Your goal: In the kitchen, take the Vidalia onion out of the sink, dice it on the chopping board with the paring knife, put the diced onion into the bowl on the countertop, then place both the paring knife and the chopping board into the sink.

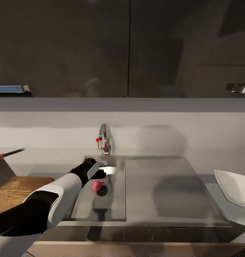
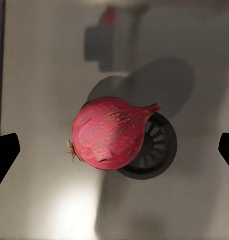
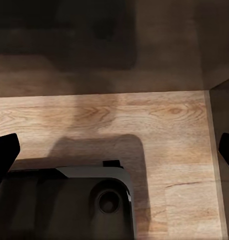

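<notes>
Beside sink point(image 1: 117, 185) drain, Vidalia onion point(image 2: 109, 132)

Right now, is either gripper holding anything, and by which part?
Nothing is held. The left gripper is open above the Vidalia onion, which lies in the sink by the drain. The right gripper is open too.

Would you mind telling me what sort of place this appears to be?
Most likely a kitchen: a steel sink with a chrome tap, a chopping board on the countertop, and dark cabinets above.
</notes>
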